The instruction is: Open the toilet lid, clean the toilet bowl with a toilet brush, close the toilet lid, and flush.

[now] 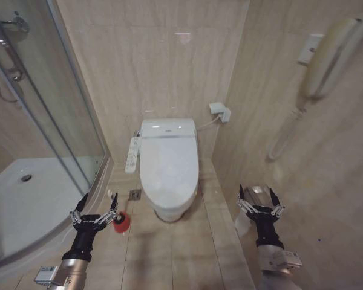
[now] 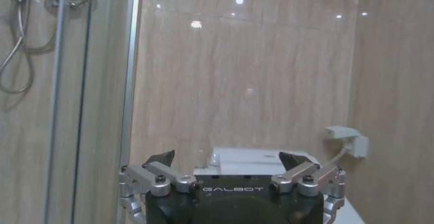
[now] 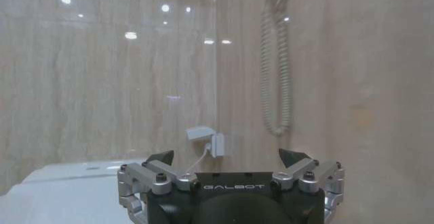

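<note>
- The toilet lid (image 1: 169,166) is down, covering the toilet bowl (image 1: 171,211), which stands against the back wall between the shower enclosure and the side wall.
- A white side control panel (image 1: 132,154) juts from the bowl on the robot's left.
- The toilet brush (image 1: 114,197) stands on the floor to the left of the bowl, its white handle rising from a round red holder (image 1: 121,222). It sits just beside the curved shower tray (image 1: 24,205).
- The left gripper (image 1: 95,208) hovers well above the brush holder and touching nothing. Its fingers (image 2: 161,159) are spread wide with nothing between them.
- The right gripper (image 1: 260,197) hovers to the right of the bowl, near the side wall, well apart from the lid. Its fingers (image 3: 160,158) are likewise spread wide and hold nothing.
- A wall socket with a white plug and cord (image 1: 219,112) sits on the side wall, right of the toilet.
- A white coiled cord (image 3: 275,82) hangs on the side wall.
</note>
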Robot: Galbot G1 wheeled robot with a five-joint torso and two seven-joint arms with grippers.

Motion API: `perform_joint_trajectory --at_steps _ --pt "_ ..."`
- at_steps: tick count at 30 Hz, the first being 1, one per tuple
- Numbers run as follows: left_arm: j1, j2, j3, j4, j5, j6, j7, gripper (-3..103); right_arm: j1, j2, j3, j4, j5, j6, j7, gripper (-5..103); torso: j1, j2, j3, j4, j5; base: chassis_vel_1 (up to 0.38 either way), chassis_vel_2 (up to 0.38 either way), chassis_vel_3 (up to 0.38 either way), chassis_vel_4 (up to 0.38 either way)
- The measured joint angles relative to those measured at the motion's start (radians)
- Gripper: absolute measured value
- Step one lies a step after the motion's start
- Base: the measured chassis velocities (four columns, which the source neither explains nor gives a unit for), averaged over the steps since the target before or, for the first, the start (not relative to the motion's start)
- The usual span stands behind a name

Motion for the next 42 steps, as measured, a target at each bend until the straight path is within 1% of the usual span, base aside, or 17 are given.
perform_joint_trajectory --at_steps 4,5,6,7,8,10,12,20,32,42 --pt "0.000 0.000 0.000 0.000 0.000 0.000 0.000 100 0.000 0.000 0.000 0.000 0.000 0.000 0.000 100 0.000 0.000 0.000 0.0001 0.0010 0.365 -0.351 -0.375 0.355" --pt "0.000 0.000 0.000 0.000 0.000 0.000 0.000 100 0.000 0.000 0.000 0.000 0.000 0.000 0.000 100 -0.001 0.000 0.000 -0.0002 0.0000 0.342 -0.328 -0.280 0.320" --pt "0.000 0.000 0.000 0.000 0.000 0.000 0.000 100 0.000 0.000 0.000 0.000 0.000 0.000 0.000 100 -0.001 0.000 0.000 -0.0002 0.0000 0.342 -0.328 -0.280 0.320" --pt "0.001 0.000 0.000 0.000 0.000 0.000 0.000 100 -0.001 0.000 0.000 0.000 0.000 0.000 0.000 100 -0.002 0.001 -0.001 -0.0002 0.0009 0.213 -0.278 -0.280 0.210" --pt "0.001 0.000 0.000 0.000 0.000 0.000 0.000 100 -0.001 0.000 0.000 0.000 0.000 0.000 0.000 100 -0.002 0.001 -0.001 0.0003 0.0007 0.213 -0.077 -0.256 0.210" --pt "0.001 0.000 0.000 0.000 0.000 0.000 0.000 100 -0.001 0.000 0.000 0.000 0.000 0.000 0.000 100 -0.001 0.000 0.000 0.0003 0.0003 0.161 -0.077 -0.156 0.167" --pt "0.001 0.000 0.000 0.000 0.000 0.000 0.000 100 -0.001 0.000 0.000 0.000 0.000 0.000 0.000 100 -0.001 0.001 -0.001 -0.0003 0.0009 0.051 -0.044 -0.097 0.105" --pt "-0.001 0.000 0.000 0.000 0.000 0.000 0.000 100 0.001 0.000 0.000 0.000 0.000 0.000 0.000 100 0.001 0.000 0.000 0.0002 0.0006 -0.066 0.041 0.068 -0.050" --pt "0.000 0.000 0.000 0.000 0.000 0.000 0.000 100 0.000 0.000 0.000 0.000 0.000 0.000 0.000 100 -0.001 0.000 0.000 0.0000 0.0006 -0.007 0.010 0.008 -0.009" --pt "-0.001 0.000 0.000 0.000 0.000 0.000 0.000 100 0.000 0.000 0.000 0.000 0.000 0.000 0.000 100 0.001 0.000 0.000 0.0000 0.0010 -0.167 0.025 0.178 -0.027"
